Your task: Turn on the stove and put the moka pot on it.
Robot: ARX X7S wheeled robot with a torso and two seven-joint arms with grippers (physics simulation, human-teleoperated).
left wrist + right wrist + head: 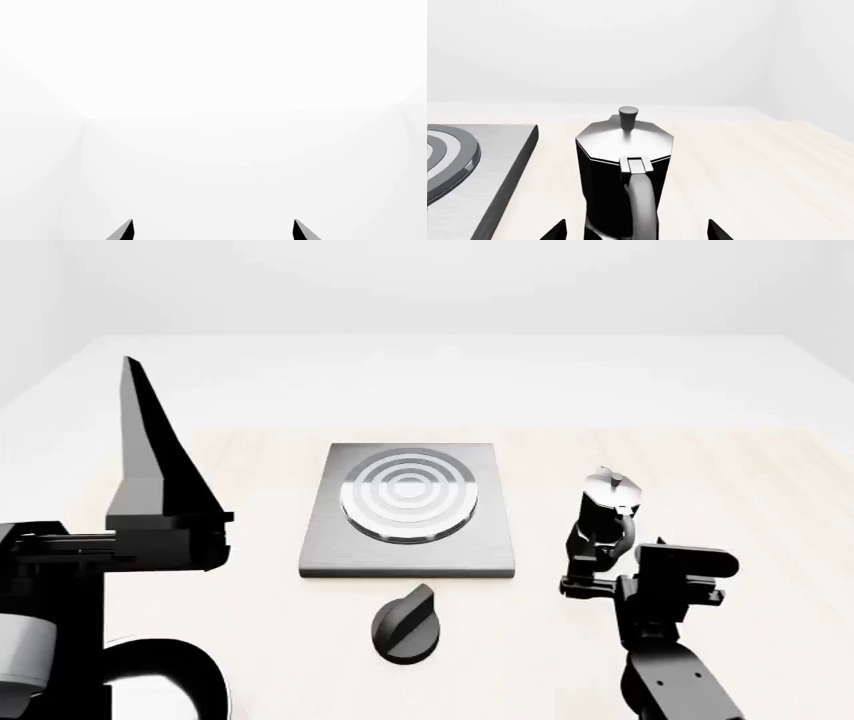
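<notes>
The stove (320, 545) is a flat grey hotplate with a ringed burner (410, 493) at the table's middle. Its edge also shows in the right wrist view (500, 165). Its black round knob (406, 626) lies on the table in front of it. The moka pot (610, 502) stands upright on the table to the right of the stove. In the right wrist view the pot (620, 165) is close, and its handle (642, 205) lies between the open jaws. My right gripper (636, 231) is open and level with the pot; it shows just in front of the pot in the head view (595, 558). My left gripper (213, 231) is open and empty, raised at the left (140, 415) with its fingers pointing up.
The light wooden table (721, 470) ends at a white floor and walls behind. My left arm's black links (80, 570) fill the view's lower left. The left wrist view shows only white walls.
</notes>
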